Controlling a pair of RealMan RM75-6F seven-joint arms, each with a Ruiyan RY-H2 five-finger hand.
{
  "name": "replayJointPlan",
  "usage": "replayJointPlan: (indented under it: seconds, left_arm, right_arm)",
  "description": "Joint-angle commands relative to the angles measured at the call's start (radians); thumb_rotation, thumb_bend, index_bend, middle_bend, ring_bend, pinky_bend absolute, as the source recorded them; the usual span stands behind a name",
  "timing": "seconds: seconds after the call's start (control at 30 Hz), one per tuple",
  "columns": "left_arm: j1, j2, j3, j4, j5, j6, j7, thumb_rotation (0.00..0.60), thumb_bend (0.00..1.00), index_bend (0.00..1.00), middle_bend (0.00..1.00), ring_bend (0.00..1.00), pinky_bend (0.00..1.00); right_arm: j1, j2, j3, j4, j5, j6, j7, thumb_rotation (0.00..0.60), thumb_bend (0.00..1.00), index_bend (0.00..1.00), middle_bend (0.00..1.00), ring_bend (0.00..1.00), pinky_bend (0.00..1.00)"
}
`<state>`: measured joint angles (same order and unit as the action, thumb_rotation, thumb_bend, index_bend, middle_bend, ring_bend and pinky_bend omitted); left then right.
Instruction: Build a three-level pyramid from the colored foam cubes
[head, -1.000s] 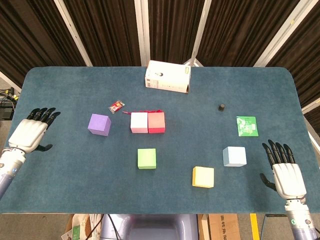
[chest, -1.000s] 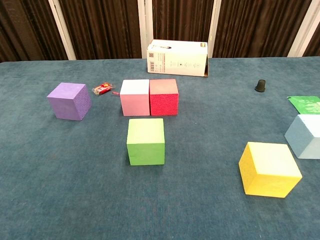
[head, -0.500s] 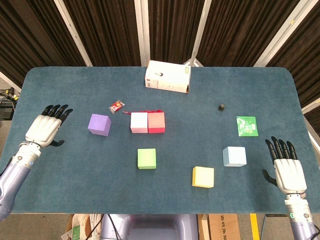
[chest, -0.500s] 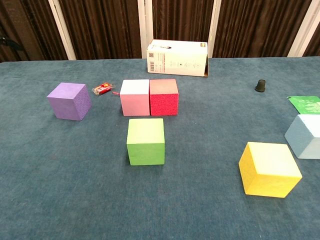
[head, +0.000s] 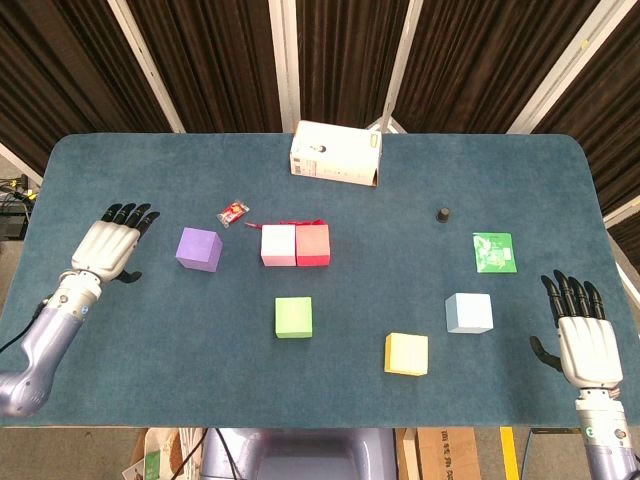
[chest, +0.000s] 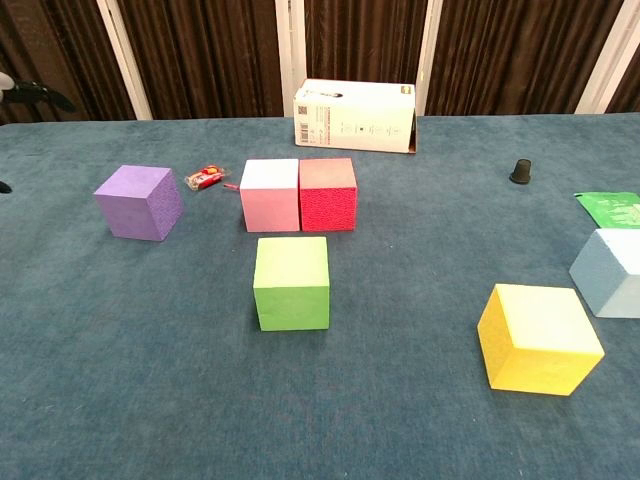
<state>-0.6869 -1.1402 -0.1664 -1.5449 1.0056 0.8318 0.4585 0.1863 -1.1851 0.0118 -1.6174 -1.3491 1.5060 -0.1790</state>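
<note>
A pink cube (head: 277, 245) and a red cube (head: 313, 245) sit side by side, touching, at mid-table. A purple cube (head: 198, 249) lies to their left, a green cube (head: 294, 317) in front of them. A yellow cube (head: 406, 354) and a pale blue cube (head: 468, 313) lie at the front right. My left hand (head: 110, 245) hovers open, fingers spread, a short way left of the purple cube (chest: 139, 202). My right hand (head: 583, 340) is open near the front right edge, right of the pale blue cube (chest: 610, 272). It does not show in the chest view.
A white cardboard box (head: 335, 154) stands at the back centre. A small red wrapper (head: 233, 212) lies near the purple cube. A little black cap (head: 442, 214) and a green packet (head: 494, 251) lie on the right side.
My left hand has moved right and forward, toward the purple cube. My right hand has drifted slightly right and forward, away from the table's front edge. The cubes have not moved.
</note>
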Motion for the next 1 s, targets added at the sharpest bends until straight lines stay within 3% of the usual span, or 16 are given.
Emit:
replayJointPlan:
  seconds: [0.03,0.4,1.0]
  left_arm:
    - [-0.036,-0.035,0.0,0.039,-0.033,-0.029,0.023,0.6,0.24,0.03,0.0,0.0,0.0]
    - [-0.129,-0.162,0.008,0.166,-0.099,-0.091,0.049,0.6,0.24,0.08,0.02,0.0,0.0]
    - [-0.19,-0.297,0.025,0.283,-0.118,-0.114,0.013,0.6,0.28,0.16,0.16,0.0,0.0]
  right_arm:
    - [-0.005,0.002,0.004,-0.01,0.001,-0.006,-0.01,0.6,0.29,0.03,0.02,0.0,0.0]
    - [-0.009,-0.001,0.025,-0.023,0.03,-0.051,-0.054,0.6,0.29,0.03,0.02,0.0,0.0]
    - [-0.021,0.009,0.054,-0.031,0.058,-0.088,-0.055,0.6,0.29,0.03,0.02,0.0,0.0]
